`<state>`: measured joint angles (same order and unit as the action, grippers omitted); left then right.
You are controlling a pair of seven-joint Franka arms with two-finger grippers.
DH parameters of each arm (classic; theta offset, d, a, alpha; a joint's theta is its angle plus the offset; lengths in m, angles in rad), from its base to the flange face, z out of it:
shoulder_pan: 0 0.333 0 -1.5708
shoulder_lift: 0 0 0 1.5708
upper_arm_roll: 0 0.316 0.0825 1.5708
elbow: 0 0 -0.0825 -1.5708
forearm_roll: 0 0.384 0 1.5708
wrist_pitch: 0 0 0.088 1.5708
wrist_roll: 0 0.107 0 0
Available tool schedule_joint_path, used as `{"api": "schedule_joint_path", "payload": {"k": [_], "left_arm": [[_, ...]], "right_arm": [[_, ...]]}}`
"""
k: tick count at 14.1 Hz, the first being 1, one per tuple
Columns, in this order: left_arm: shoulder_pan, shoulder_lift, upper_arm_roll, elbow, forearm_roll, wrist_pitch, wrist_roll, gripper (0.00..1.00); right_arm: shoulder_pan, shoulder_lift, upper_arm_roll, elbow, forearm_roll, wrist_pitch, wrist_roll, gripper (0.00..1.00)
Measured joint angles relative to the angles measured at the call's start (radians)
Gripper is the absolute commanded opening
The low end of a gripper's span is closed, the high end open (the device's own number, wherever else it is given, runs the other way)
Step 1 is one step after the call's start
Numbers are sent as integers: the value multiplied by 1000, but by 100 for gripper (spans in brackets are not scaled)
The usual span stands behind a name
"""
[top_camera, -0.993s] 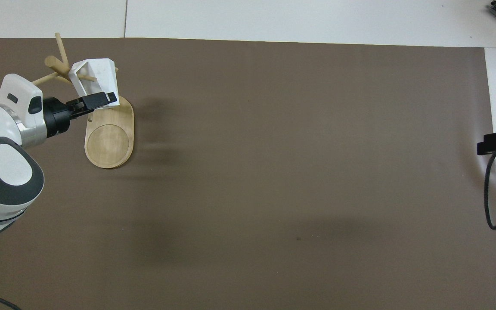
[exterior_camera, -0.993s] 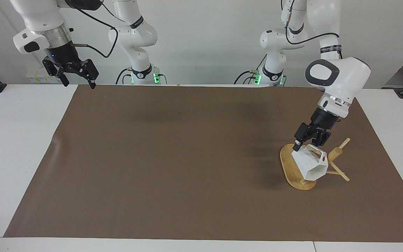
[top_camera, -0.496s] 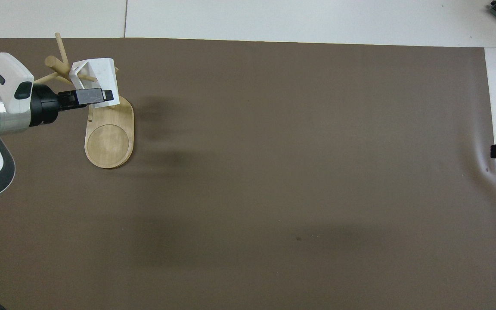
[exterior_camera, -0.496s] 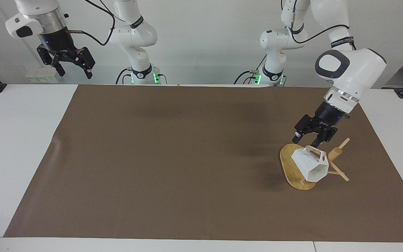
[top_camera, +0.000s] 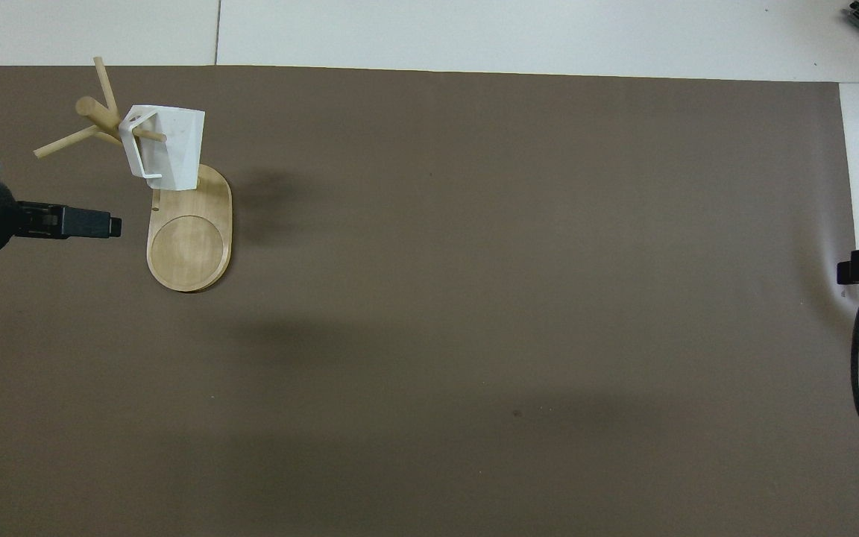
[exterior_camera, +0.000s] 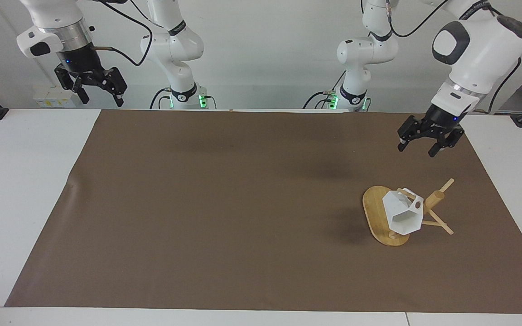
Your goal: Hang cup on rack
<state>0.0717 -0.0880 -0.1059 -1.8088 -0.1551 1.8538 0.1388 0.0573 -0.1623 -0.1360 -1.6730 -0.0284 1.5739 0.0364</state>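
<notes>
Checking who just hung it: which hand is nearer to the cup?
Left. The left hand is raised and open, up in the air close by the cup hanging on the rack. The right hand waits, open, at the right arm's end of the table.

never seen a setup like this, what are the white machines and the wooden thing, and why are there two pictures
The white machines are two robot arms bolted at one end of a table, each ending in a black two-finger claw. One picture is taken from across the table, facing the robots. The other looks steeply down from above the robots' own end, so its sides are flipped.

A brown mat covers the table. On it, toward the left arm's end, stands the rack, a bamboo mug tree with an oval base, a post and thin pegs. The cup, a white angular mug, hangs on one peg by its handle, tilted, and no claw touches it.

The left claw is open and empty, up in the air over the mat. The right claw waits, open and empty, raised at the right arm's end.
</notes>
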Motion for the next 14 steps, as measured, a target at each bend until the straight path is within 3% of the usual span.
{"api": "schedule_joint_path", "payload": {"k": [5,14], "left_arm": [[-1,-3,-10,151,110,-237,-15,100],[-35,1,22,166,125,-359,-17,100]], "right_arm": [[0,-2,0,-1,0,0,0,100],[0,-2,0,-2,0,0,0,100]]}}
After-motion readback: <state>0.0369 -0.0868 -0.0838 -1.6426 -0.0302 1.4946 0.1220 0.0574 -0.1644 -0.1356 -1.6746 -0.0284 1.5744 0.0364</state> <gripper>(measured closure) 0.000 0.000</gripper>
